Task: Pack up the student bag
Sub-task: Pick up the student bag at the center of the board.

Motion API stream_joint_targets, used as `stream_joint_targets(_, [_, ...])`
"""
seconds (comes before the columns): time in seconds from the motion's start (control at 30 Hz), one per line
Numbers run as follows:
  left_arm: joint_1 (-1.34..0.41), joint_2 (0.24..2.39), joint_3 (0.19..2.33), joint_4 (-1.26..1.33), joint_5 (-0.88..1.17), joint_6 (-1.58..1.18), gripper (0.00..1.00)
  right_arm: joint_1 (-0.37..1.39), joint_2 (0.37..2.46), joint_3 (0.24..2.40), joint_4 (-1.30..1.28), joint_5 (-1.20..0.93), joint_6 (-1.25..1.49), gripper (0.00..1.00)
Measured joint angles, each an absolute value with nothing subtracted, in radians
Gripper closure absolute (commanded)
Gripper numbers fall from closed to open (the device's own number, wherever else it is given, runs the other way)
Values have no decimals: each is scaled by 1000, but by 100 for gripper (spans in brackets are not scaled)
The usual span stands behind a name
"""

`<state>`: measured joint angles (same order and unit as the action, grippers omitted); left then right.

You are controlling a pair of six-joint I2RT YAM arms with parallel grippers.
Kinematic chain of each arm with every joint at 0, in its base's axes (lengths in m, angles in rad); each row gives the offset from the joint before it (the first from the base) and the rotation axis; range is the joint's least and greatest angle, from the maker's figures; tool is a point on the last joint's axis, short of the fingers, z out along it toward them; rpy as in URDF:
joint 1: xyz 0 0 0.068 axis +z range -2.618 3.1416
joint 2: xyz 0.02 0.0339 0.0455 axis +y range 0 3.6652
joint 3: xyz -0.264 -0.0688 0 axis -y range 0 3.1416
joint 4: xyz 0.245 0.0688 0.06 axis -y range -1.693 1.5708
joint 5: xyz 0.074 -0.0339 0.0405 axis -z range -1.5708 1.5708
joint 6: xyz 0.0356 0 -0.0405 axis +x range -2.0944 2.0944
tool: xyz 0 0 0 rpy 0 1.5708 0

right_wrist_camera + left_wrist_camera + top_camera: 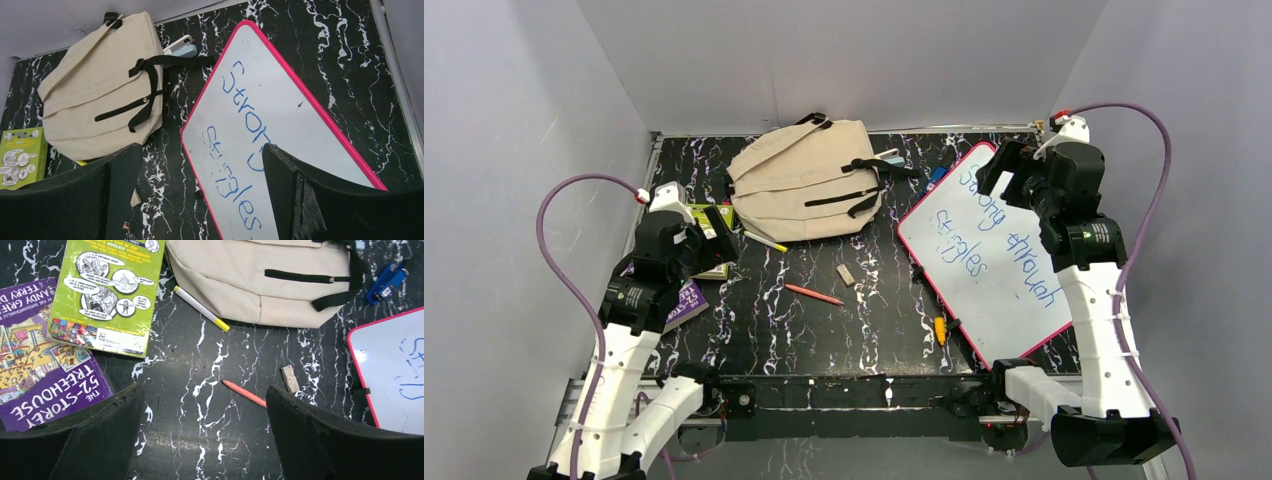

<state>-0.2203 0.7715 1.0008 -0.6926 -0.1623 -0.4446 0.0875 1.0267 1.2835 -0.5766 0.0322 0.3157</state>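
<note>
Cream fabric with black straps, the student bag (pixel 804 180) lies flat at the far edge of the tabletop (pixel 824 340), a yellow-tipped marker (pixel 766 241) just beside its near side and the pink-framed whiteboard (pixel 989 255) near it toward the right edge. A red pencil (pixel 814 294) and a small eraser (pixel 845 275) lie mid-tabletop. The left hand (pixel 202 405) hangs over a green book (pixel 107 295) by the left edge and the right hand (pixel 200 155) over the whiteboard's far corner, both spread wide and empty.
</note>
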Motion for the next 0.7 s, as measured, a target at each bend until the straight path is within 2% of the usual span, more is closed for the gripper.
stream_joint_targets(0.23, [-213,730,1000,-682,-138,-424,11,78,1002,1293,-575,-70,320,1])
stream_joint_targets(0.43, [-211,715,979,-686,-138,-400,11,76,966,1272,-511,-266,362,1])
stream_joint_targets(0.6, [-211,725,957,-689,-138,-405,11,75,1023,1258,-403,-469,434,1])
stream_joint_targets(0.7, [-211,731,942,-681,-133,-417,11,123,1080,1258,-370,-482,441,1])
